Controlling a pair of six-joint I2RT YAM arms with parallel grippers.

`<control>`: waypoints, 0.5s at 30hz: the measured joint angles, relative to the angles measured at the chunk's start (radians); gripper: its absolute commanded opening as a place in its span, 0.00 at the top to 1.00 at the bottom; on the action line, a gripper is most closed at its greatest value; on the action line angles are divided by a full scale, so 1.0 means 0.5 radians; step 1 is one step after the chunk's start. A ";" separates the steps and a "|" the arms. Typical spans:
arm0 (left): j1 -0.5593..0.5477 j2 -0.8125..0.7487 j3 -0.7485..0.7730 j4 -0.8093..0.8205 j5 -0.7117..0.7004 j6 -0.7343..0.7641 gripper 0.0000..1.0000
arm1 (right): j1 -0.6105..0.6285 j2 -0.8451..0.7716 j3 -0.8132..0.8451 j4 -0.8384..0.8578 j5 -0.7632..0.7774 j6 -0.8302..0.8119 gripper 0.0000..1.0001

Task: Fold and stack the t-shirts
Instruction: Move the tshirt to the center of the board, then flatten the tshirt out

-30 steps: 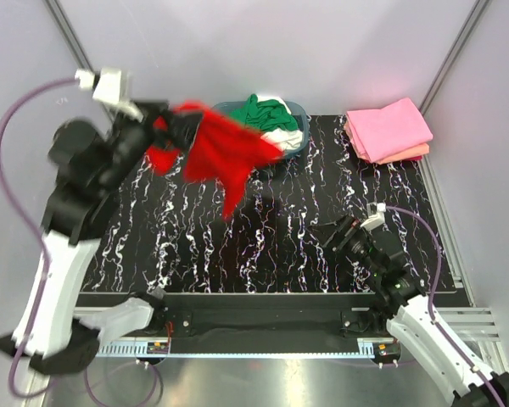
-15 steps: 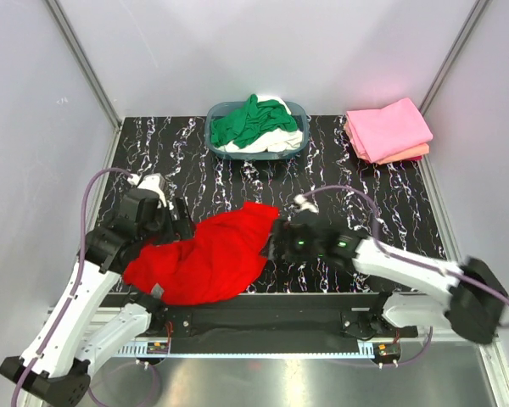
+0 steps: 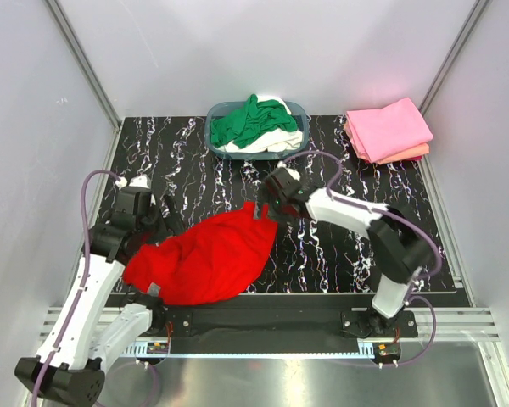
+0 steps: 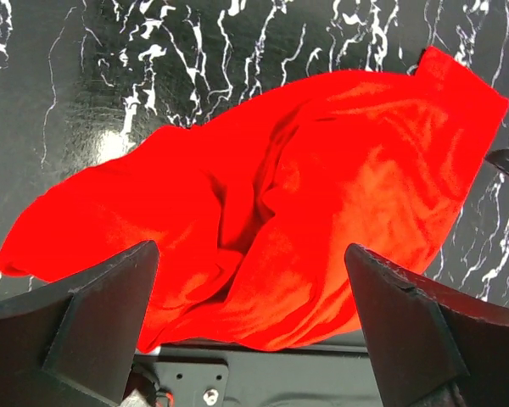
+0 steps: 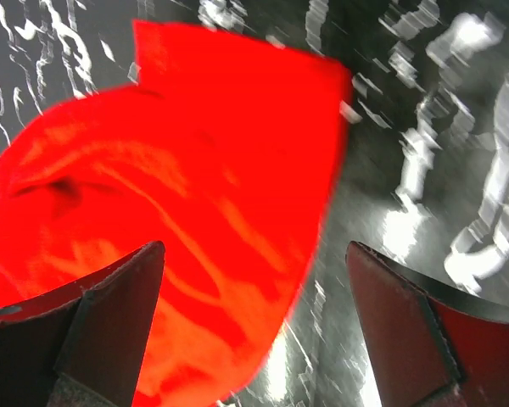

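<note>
Black marble-look worktop (image 3: 339,254), glossy, with white veining. Pale grey walls, aluminium rails in the corners.

Red t-shirt (image 3: 205,259): soft cotton, unfolded, crumpled into a rough oval heap with broad rounded creases. It lies on the worktop between the two claws, its near edge over the worktop's front lip.

Left claw (image 3: 157,222): spread wide, gripping nothing. In its wrist view the left claw (image 4: 250,250) has dark matte wedge-shaped fingers (image 4: 102,322) at either side. The red t-shirt (image 4: 271,212) fills the gap beneath and ahead of them. The cloth's left end is a blunt rounded lobe. The corner off to the claw's right is squared.

Right claw (image 3: 267,208): also spread wide and empty, sitting at the shirt's far-right corner. The wrist view is motion-blurred. It shows the right claw (image 5: 254,250) over the red t-shirt (image 5: 178,195), with a straight hem edge and a square corner just beyond the fingertips. Can't tell if the fingers touch the fabric.

Beyond the right claw, at the far edge, is a blue-grey plastic basket (image 3: 210,136), a rounded rectangle. Inside it a rumpled green t-shirt (image 3: 246,119) sits on top of a white one (image 3: 276,142).

Well apart from the right claw, in the far-right corner, is a pink t-shirt (image 3: 390,127) folded flat into a neat rectangle. It is stacked on a folded salmon t-shirt (image 3: 416,153), of which only the edge shows.
</note>
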 measured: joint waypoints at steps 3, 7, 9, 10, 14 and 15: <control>0.072 0.027 -0.105 0.082 0.063 -0.040 0.02 | 0.006 0.213 0.239 -0.060 -0.012 -0.080 0.05; 0.108 0.082 -0.197 0.091 0.112 -0.101 0.02 | 0.005 0.426 0.472 -0.165 -0.018 -0.137 0.08; 0.113 0.082 -0.211 0.108 0.130 -0.119 0.02 | 0.004 0.500 0.530 -0.208 -0.019 -0.144 0.17; 0.114 0.081 -0.211 0.117 0.136 -0.124 0.02 | 0.002 0.533 0.551 -0.233 -0.019 -0.146 0.20; 0.116 0.077 -0.216 0.157 0.150 -0.140 0.03 | -0.019 0.626 0.623 -0.326 -0.044 -0.170 0.51; 0.117 0.077 -0.218 0.162 0.150 -0.142 0.03 | -0.025 0.637 0.636 -0.338 -0.048 -0.169 0.57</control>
